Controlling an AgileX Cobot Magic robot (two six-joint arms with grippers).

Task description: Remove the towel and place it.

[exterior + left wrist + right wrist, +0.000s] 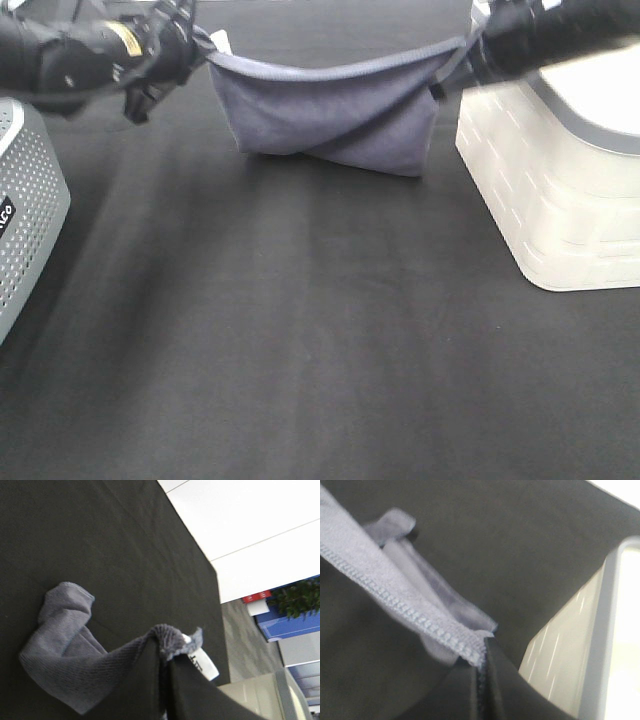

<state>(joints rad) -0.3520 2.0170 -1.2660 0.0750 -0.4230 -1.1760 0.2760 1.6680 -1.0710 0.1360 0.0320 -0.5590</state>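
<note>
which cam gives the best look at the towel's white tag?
Left wrist: the white tag hangs large and close beside the left gripper, which pinches the towel corner. Exterior high shows it only as a tiny white fleck next to that gripper. Right wrist shows the stitched hem, no tag.

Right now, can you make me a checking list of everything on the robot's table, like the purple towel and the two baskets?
Surface: black cloth, flat, no spills seen.
Job's things: towel hangs stretched between the two grippers; its lower fold seems to rest on the cloth. Its white tag sits at the left-held corner.
Clutter: white basket on the right, grey perforated basket on the left.
Grippers: left gripper shut on one top corner of the towel; right gripper shut on the other.
Cables: nothing seen.
Surroundings: pale floor, a plant and a blue box beyond the table.
</note>
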